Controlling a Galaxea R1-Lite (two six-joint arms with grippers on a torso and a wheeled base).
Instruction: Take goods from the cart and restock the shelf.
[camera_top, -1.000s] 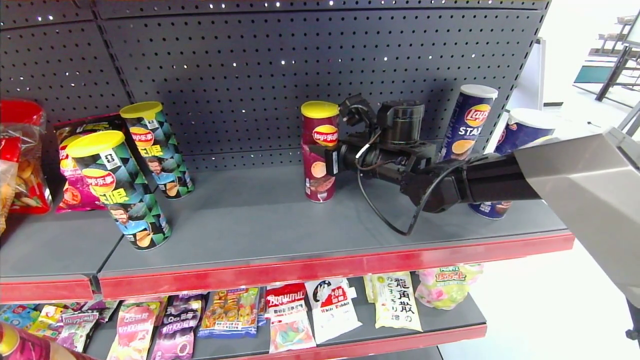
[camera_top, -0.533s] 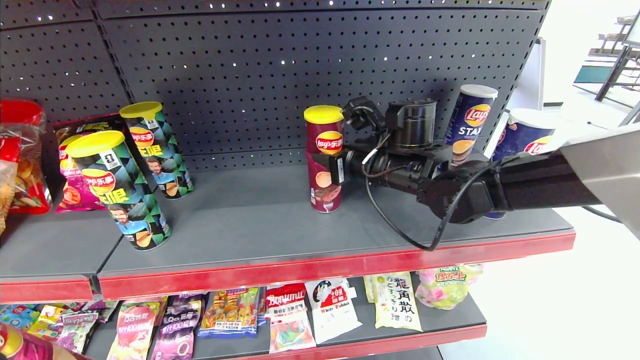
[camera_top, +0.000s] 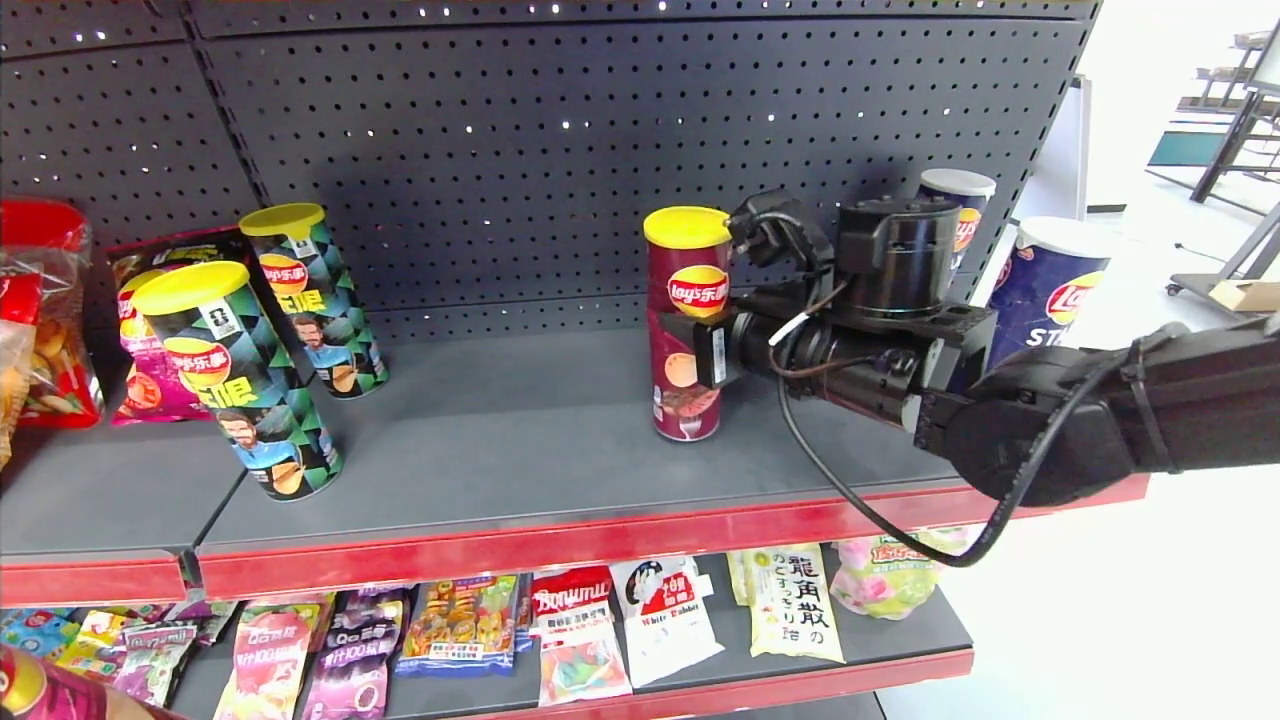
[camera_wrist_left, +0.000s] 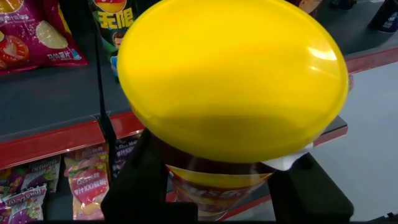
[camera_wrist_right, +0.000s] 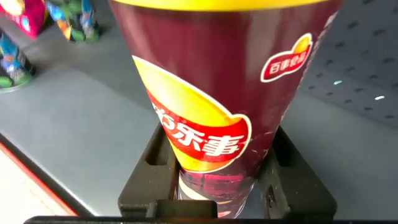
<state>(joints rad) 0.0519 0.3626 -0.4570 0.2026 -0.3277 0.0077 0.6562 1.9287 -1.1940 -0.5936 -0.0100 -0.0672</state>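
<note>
On the upper shelf, we are gripping the maroon can at mid-height with the right pincer, its fingers closed snugly on either side of the body. The can is standing upright, and its base is possibly resting on the shelf board, though we cannot quite tell. The blue cans are standing at 3 o'clock from it, partly behind the arm, and the green-patterned cans are well apart at 9 o'clock.

To finish this placement well, we are judging that the can should be going toward the front edge of the shelf first. Only then should the fingers be spreading, evenly, so neither one drags it over. We are planning the pull-back toward 4 o'clock, along the arm's own line, staying off the blue cans.

Low at 8 o'clock, the left pincer is clamped on a second can, yellow lid up.
</note>
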